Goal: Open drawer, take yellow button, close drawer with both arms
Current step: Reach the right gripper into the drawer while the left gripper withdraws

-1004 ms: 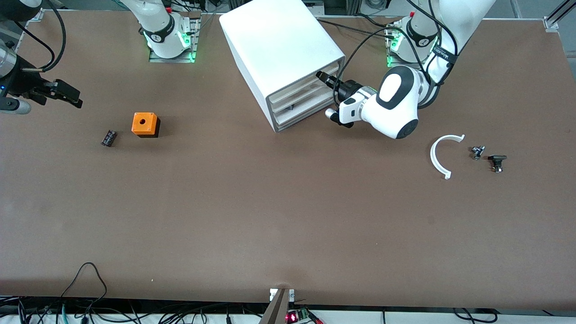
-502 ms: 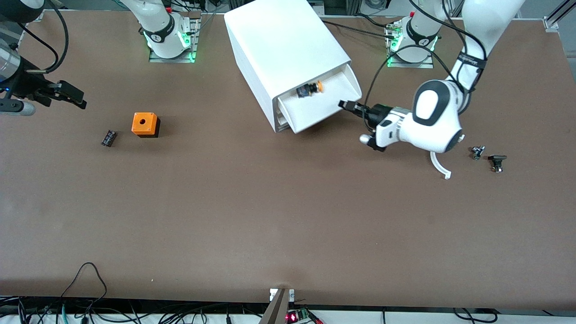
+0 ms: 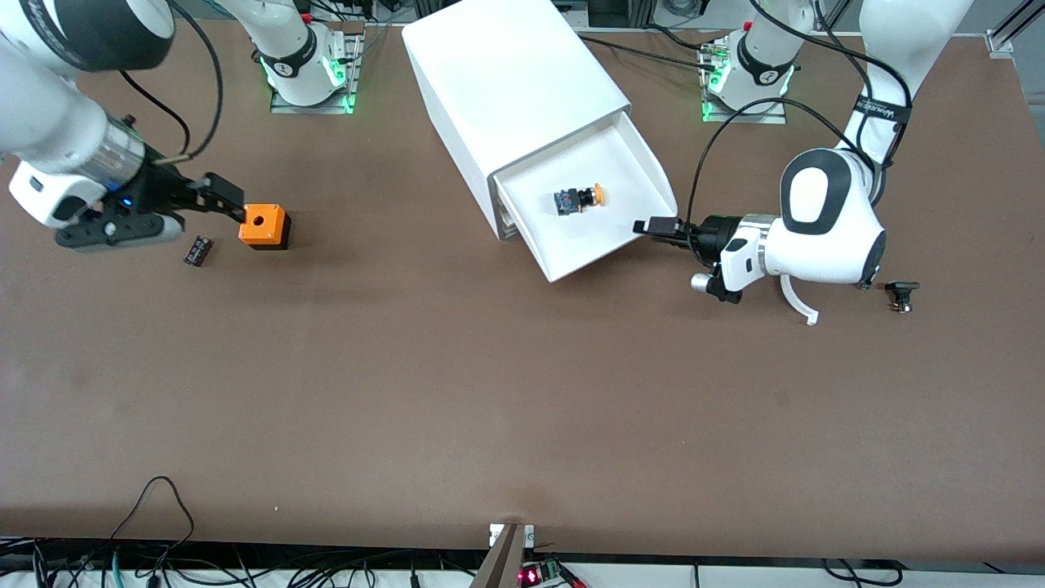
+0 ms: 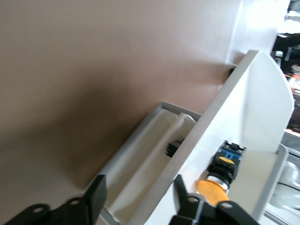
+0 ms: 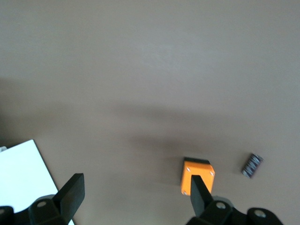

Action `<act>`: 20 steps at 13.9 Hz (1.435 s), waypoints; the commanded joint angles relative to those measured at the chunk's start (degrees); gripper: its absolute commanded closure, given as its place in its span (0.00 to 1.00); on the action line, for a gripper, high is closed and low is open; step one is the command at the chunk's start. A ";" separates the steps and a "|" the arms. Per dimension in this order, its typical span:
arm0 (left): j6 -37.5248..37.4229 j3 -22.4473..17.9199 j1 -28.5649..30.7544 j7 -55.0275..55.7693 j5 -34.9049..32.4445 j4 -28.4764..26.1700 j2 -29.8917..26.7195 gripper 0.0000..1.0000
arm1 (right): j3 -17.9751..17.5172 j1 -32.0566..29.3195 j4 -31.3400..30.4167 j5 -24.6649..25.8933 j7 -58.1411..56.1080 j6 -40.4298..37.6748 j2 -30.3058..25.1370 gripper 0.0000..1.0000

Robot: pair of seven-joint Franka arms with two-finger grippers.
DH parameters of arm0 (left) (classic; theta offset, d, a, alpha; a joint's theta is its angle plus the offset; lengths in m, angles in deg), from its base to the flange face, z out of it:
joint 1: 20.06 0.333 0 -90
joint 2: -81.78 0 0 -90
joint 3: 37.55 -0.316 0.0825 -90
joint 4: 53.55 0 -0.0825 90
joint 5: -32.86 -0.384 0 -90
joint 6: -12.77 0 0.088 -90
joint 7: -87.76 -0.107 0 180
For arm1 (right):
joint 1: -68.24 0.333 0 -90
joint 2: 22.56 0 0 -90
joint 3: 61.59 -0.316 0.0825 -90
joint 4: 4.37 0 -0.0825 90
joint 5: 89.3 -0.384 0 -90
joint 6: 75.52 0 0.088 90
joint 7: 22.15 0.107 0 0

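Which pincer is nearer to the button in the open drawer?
Left. The left pincer is open at the drawer's front edge, beside the button; the right pincer, open, is over the orange cube.

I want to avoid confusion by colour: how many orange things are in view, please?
2. The button with its orange cap lies in the open drawer. The orange cube sits on the table toward the right arm's end. Others may be hidden in closed drawers.

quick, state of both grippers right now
left gripper: open, at the front edge of the pulled-out white plastic drawer, holding nothing
right gripper: open, empty, over the orange cube
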 commanded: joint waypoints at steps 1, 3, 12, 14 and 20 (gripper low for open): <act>3.09 -1.56 1.09 1.72 -7.84 2.32 -3.98 0.00 | 0.55 6.20 10.52 -0.66 0.00 0.41 9.61 0.00; 3.10 -5.68 1.36 1.55 -10.16 5.14 -6.62 0.00 | 0.55 11.39 13.18 1.61 0.27 4.01 12.78 0.00; -8.83 -11.50 -1.18 5.31 -40.98 7.85 -25.96 0.00 | -13.92 19.67 30.47 6.01 -0.87 3.58 27.18 0.00; -13.67 -11.41 -2.15 8.56 -46.26 12.25 -25.70 0.00 | -19.11 20.73 34.27 10.92 -0.96 3.50 30.27 0.00; -15.00 -11.41 -2.07 12.88 -49.71 20.78 -17.10 0.00 | -26.78 21.25 33.58 15.86 -10.76 10.95 33.44 0.00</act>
